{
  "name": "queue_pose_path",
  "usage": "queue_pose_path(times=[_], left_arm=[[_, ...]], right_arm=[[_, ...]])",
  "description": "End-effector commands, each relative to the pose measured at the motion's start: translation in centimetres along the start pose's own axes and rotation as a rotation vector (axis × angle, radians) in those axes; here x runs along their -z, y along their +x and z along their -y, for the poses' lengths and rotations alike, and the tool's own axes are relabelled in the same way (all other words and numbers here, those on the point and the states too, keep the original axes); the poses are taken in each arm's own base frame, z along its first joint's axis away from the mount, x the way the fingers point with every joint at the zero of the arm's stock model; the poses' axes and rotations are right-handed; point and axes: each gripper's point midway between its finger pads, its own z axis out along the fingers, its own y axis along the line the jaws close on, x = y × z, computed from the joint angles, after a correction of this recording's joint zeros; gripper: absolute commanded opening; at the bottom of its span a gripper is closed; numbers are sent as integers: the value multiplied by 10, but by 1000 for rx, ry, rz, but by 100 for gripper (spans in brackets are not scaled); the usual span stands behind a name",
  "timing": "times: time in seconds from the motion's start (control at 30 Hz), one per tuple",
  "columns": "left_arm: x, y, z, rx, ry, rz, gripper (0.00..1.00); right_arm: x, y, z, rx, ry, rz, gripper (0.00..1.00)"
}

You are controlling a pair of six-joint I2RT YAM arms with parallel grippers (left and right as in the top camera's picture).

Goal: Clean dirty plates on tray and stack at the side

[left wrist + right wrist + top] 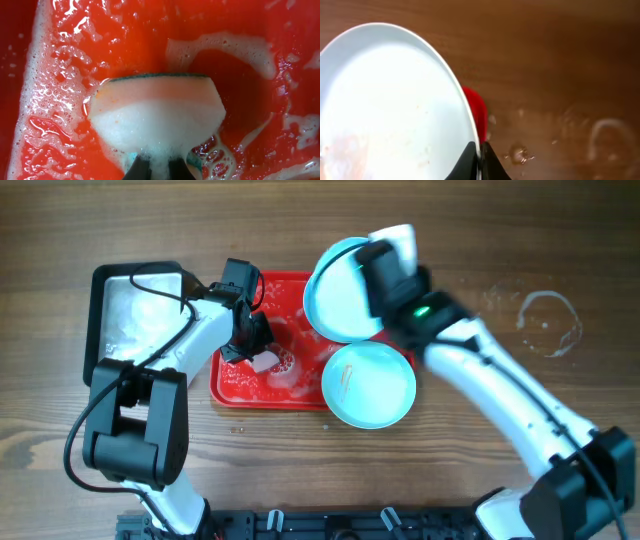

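Note:
The red tray (240,385) lies mid-table, wet and soapy. My left gripper (262,358) is shut on a foamy sponge (157,117) with a green scouring side, pressed low on the tray's floor (65,60). My right gripper (372,260) is shut on the rim of a pale-blue plate (340,292), holding it tilted above the tray's back right corner; faint orange smears show on it in the right wrist view (390,110). A second pale-blue plate (368,385) with orange smears lies at the tray's right end. A third plate lies on the tray, partly hidden by the held one.
A black-rimmed silver pan (135,315) sits left of the tray. Water puddles (545,325) wet the wooden table at the right; they also show in the right wrist view (520,152).

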Motion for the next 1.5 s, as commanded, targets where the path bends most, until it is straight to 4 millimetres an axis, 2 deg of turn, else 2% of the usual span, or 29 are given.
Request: queue_pose_path(times=[0.0, 0.07, 0.1, 0.13, 0.17, 0.2, 0.27, 0.37, 0.47, 0.53, 0.6, 0.67, 0.77, 0.83, 0.93, 0.97, 1.0, 1.03, 1.07, 1.1, 1.13, 1.17, 1.2, 1.23, 1.3, 1.37, 1.47], left_arm=[[-4, 2, -5, 12, -24, -4, 4], [-4, 2, -6, 12, -24, -5, 4], [-4, 2, -5, 12, -24, -4, 4], [-4, 2, -5, 12, -24, -4, 4], [-4, 2, -6, 12, -24, -5, 4], [-4, 2, -6, 11, -24, -5, 4], [-4, 2, -5, 12, -24, -4, 4], [-4, 2, -5, 12, -24, -4, 4], [-4, 2, -6, 11, -24, -4, 4], [-4, -1, -4, 11, -17, 6, 4], [-4, -1, -3, 11, -15, 8, 4], [-4, -1, -3, 11, -15, 8, 4], [-4, -1, -3, 10, -15, 8, 4], [-4, -1, -3, 10, -15, 8, 4], [-4, -1, -3, 11, -15, 7, 4], [-4, -1, -3, 11, -15, 7, 4], [-4, -1, -3, 10, -15, 7, 4], [-4, -1, -3, 10, -15, 7, 4], [-3, -2, -3, -3, -14, 9, 4], [-3, -2, -3, -5, -15, 9, 4], [-3, -2, -3, -5, -15, 9, 4], [-3, -2, -3, -5, -14, 9, 4], [-3, -2, -3, -5, -14, 10, 4], [-1, -3, -2, -6, -12, 13, 4], [12, -7, 2, -27, 5, 37, 4], [39, -18, 12, -59, 47, 101, 4], [70, -28, 22, -73, 97, 182, 4]], right_arm=[[7, -2, -6, -244, -477, -124, 4], [0, -8, 40, -390, -557, -131, 4], [-7, -6, 73, -482, -533, -136, 4], [-12, -1, 98, -538, -492, -141, 4], [-17, 7, 128, -597, -434, -147, 5], [-20, 13, 148, -630, -383, -147, 4], [-28, 35, 218, -793, -167, -145, 4], [-31, 64, 277, -978, 24, -156, 4], [-48, 108, 323, -1127, 168, -215, 4], [-66, 134, 346, -1174, 221, -246, 4], [-79, 160, 357, -1198, 283, -302, 4], [-94, 185, 359, -1221, 317, -366, 4], [-116, 212, 355, -1231, 332, -440, 4], [-120, 220, 349, -1206, 322, -481, 4], [-111, 215, 348, -1211, 322, -483, 44], [-104, 208, 349, -1210, 320, -470, 60], [-83, 184, 356, -1204, 316, -410, 67], [-76, 174, 357, -1192, 293, -382, 67], [-40, 110, 335, -1120, 53, -221, 67], [-27, 86, 320, -1067, -50, -165, 67], [-10, 52, 288, -967, -184, -102, 63], [-5, 39, 270, -919, -215, -89, 63], [-5, 26, 240, -854, -261, -96, 63], [-8, 16, 204, -787, -320, -120, 62], [-20, 10, 136, -680, -385, -181, 62], [-38, 14, 79, -578, -356, -227, 62], [-57, 28, 20, -503, -404, -303, 61]])
